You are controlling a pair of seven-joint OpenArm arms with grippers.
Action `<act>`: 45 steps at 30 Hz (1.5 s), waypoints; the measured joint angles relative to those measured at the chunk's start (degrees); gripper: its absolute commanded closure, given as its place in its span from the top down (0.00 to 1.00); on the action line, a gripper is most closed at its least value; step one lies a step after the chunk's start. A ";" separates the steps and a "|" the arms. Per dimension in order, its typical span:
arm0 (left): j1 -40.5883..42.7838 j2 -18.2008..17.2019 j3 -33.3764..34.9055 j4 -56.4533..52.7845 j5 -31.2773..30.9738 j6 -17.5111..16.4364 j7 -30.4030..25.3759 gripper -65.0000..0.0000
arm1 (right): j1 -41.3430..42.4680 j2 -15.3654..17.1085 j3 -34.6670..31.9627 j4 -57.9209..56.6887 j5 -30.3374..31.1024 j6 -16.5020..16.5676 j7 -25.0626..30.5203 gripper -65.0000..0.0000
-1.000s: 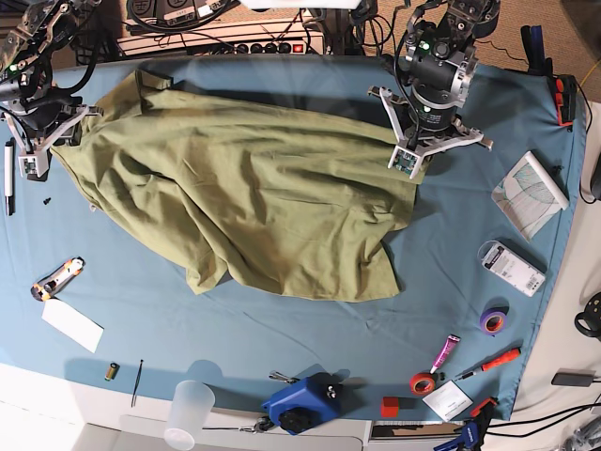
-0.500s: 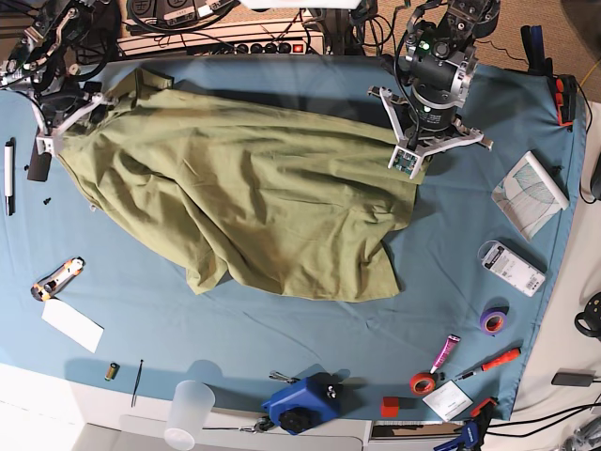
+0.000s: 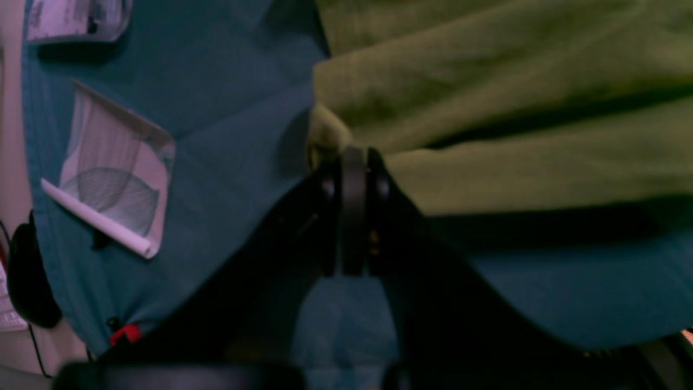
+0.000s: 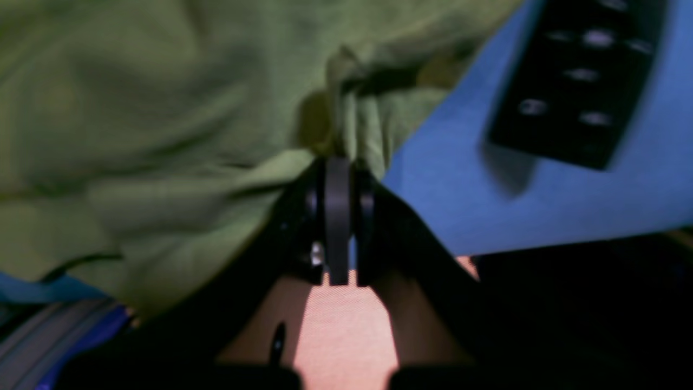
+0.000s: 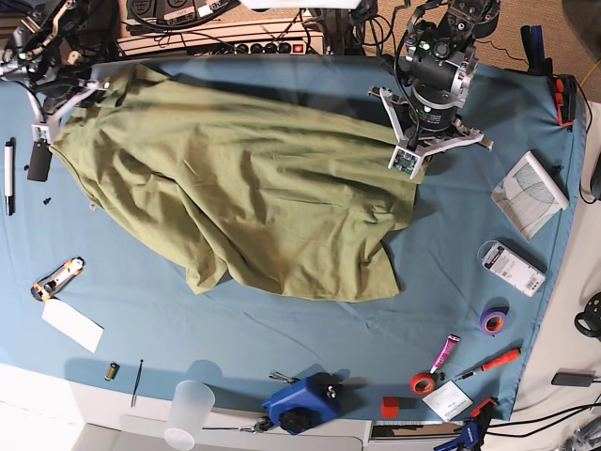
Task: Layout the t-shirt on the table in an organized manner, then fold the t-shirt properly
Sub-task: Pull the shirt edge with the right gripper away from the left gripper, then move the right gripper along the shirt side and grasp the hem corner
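The olive t-shirt (image 5: pixel 244 202) is lying rumpled across the middle of the teal surface (image 5: pixel 282 329), stretching from the far left corner toward the right arm's opposite number; its collar and sleeves are lost in the folds, so its facing is hard to make out.

The left gripper (image 3: pixel 353 162) is pinching a small bunched edge of the shirt, its fingers (image 3: pixel 354 216) pressing together on the cloth. In the base view this gripper (image 5: pixel 406 160) is sitting at the shirt's right edge, and the pinch itself is hidden under the wrist.

The right gripper (image 4: pixel 338 165) is clamping a gathered fold of fabric, fingers (image 4: pixel 337 216) tight together. The wrist picture is blurring, and a dark object behind is too smeared to identify. From above, that gripper (image 5: pixel 42 141) is standing at the shirt's far left corner, partly cut off by the frame edge.
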 measured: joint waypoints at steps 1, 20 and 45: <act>0.00 0.00 0.00 0.00 0.00 -0.02 0.00 0.00 | 0.00 0.13 0.28 0.00 1.11 0.44 -0.42 0.09; 0.66 -0.02 0.00 0.00 0.83 0.04 6.29 0.00 | 17.64 11.56 -6.51 0.22 8.48 2.97 6.19 0.38; 4.68 -0.11 0.00 0.02 4.50 0.17 5.97 0.00 | 48.76 12.09 -59.34 -37.27 -1.31 3.23 13.07 0.38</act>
